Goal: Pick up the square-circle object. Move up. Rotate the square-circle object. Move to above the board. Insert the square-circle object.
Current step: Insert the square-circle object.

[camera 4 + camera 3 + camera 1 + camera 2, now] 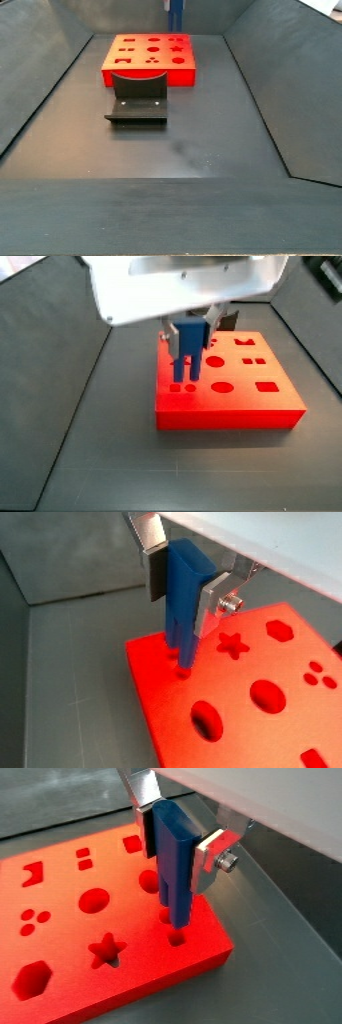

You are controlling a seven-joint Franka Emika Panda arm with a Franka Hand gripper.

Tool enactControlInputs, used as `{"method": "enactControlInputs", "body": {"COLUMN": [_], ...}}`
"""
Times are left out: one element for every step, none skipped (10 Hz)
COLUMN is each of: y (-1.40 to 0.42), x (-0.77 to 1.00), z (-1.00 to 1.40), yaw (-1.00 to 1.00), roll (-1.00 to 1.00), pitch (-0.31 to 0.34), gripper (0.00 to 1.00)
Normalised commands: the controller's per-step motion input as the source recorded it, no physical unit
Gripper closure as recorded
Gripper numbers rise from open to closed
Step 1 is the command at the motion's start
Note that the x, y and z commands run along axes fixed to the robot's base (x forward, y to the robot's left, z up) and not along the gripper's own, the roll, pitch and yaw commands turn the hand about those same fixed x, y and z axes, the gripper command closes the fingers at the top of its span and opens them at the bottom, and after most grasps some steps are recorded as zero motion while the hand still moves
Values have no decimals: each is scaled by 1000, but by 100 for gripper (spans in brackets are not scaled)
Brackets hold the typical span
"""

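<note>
Two pincer (185,587) fingers clamp the square-circle object (185,612) upright.

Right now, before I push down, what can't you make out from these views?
- Gripper: in a side view its housing hides the fingers.
- Far side view: the top edge crops the peg.

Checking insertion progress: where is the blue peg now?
In both wrist views the square-circle object stands upright in the gripper, tip at the board near its edge.

one gripper (181,840), one blue peg (173,863), one board (80,963), one fixture (136,103).
</note>
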Motion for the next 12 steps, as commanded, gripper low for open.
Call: {"method": "enactControlInputs", "body": {"y": [0, 3, 0, 0, 6, 11, 6, 11, 9, 6, 6, 0], "x": [0, -34, -134, -157, -117, -17, 0, 60, 63, 9, 43, 191], "z": [-291, -206, -180, -189, -126, -131, -140, -151, -149, -186, -200, -226], "yaw": [0, 6, 63, 89, 77, 89, 74, 29, 0, 0, 0, -57], "roll": [-56, 0, 0, 0, 14, 0, 0, 0, -7, -14, -9, -27], "pitch": [-137, -74, -36, -34, -9, -7, -11, -10, -10, -20, -7, 0], "gripper": [100, 100, 100, 100, 100, 100, 100, 100, 100, 100, 100, 100]}}
